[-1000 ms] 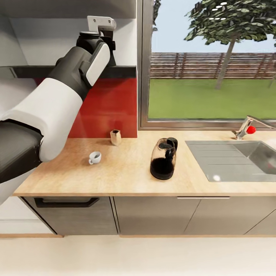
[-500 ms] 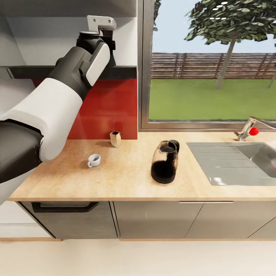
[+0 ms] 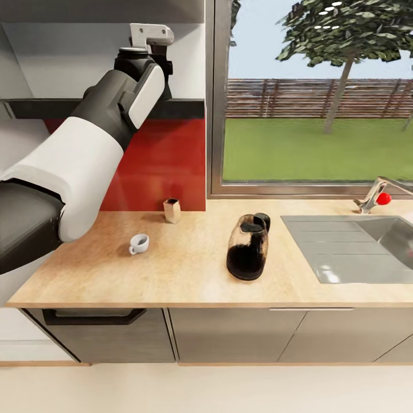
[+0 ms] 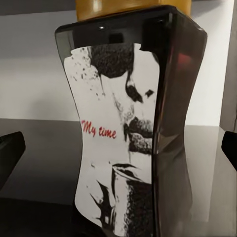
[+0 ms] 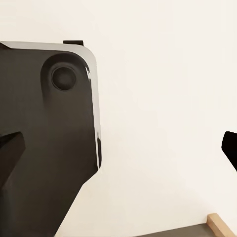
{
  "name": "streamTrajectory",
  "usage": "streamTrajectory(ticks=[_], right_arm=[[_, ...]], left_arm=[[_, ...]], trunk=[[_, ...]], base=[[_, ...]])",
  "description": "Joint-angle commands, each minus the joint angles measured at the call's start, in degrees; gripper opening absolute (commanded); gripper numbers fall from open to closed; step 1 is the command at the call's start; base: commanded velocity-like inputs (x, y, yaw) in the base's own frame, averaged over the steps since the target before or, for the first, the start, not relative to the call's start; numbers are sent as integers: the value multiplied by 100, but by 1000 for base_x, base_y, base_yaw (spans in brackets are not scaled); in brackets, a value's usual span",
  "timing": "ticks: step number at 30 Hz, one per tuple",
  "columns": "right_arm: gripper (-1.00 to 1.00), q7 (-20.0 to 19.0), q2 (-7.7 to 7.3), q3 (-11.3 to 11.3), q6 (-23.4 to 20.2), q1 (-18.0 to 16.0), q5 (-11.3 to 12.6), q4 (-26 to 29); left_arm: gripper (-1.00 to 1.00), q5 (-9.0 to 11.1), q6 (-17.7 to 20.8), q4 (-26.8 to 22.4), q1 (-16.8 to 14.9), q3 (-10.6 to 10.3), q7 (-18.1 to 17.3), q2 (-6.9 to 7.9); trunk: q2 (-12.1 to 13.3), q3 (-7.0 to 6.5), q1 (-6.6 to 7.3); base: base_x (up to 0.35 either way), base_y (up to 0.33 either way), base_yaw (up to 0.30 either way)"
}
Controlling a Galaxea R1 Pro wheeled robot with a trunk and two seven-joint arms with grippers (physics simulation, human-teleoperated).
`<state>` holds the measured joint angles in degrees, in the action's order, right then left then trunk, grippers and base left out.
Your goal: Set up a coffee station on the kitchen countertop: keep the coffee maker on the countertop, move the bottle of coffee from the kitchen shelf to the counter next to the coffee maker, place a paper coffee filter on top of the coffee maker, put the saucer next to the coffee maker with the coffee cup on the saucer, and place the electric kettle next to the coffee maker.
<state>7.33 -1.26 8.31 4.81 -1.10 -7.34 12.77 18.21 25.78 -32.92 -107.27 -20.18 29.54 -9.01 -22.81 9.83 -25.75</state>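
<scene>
Dark brown glass makes up the bottle of coffee [image 4: 133,123], which stands upright on a dark shelf [image 4: 44,158] and takes up the middle of the left wrist view, its yellow lid at the top edge and a white label reading "My time" on its front. The left gripper [image 4: 118,153] has its fingertips [image 4: 11,148] spread wide at the frame's two side edges, clear of the jar. In the head view the left arm [image 3: 86,149] reaches to the shelf at upper left. Lower down, the wooden countertop [image 3: 183,275] carries the coffee cup [image 3: 138,243], the electric kettle [image 3: 248,246] and a small tan container [image 3: 171,210]. The right gripper [image 5: 118,153] is also spread apart, empty, facing the pale floor.
</scene>
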Motion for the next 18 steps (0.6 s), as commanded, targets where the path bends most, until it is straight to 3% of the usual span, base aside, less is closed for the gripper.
streamTrajectory(ticks=[1,18], right_arm=[[100,3,3,48,20,-5,-59,-6],[100,6,3,48,20,-5,-59,-6]], left_arm=[[100,59,15,-4,-7,-38,52,5],[100,59,6,-4,4,-38,52,13]], trunk=[[-11,12,-3],[-11,12,-3]], base=[[30,0,0],[63,0,0]])
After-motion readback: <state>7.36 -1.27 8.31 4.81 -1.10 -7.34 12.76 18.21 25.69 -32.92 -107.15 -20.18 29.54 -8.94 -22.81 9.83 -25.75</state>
